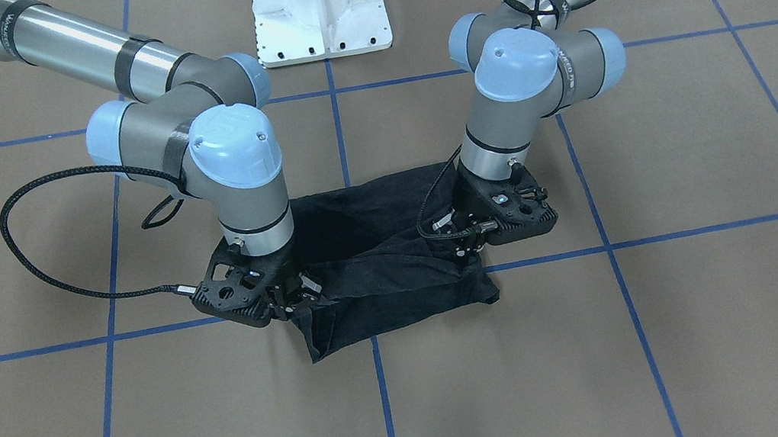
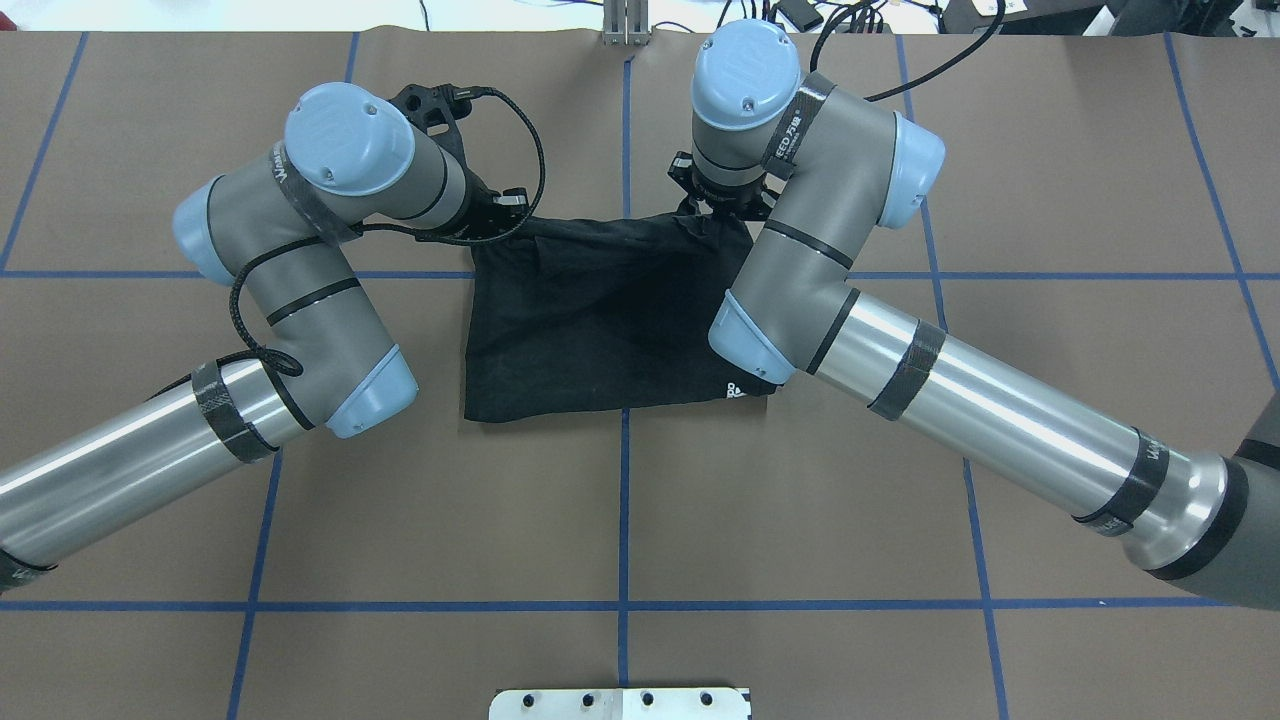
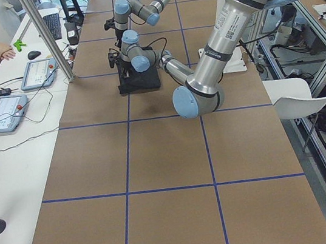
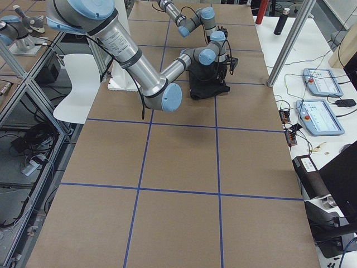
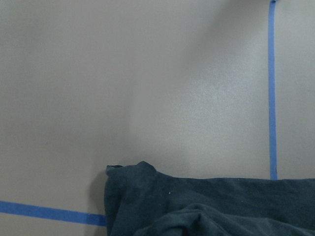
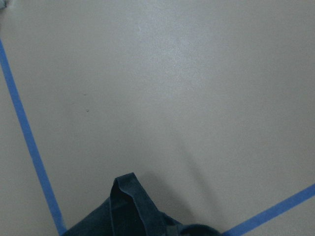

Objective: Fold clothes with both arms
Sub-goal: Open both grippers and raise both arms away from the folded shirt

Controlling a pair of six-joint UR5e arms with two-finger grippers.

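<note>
Both the left gripper [image 1: 468,247] and the right gripper [image 1: 291,298] appear clamped on far corners of the black T-shirt [image 2: 590,320] lying mid-way across the table [image 2: 450,520], presumably so that edge folds over evenly.

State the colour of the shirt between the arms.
The T-shirt is black, with a small white print at one corner; clearest in the overhead exterior view.

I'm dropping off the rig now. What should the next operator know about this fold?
Left claw: seems shut on one far corner of the T-shirt.
Right claw: likewise on the other far corner.
T-shirt: on the table, already folded small, far edge pinched up between the claws, near edge flat.
Done: first folds, both corners gripped.
Left: probably release the held edge right here, then move the claws away.
</note>
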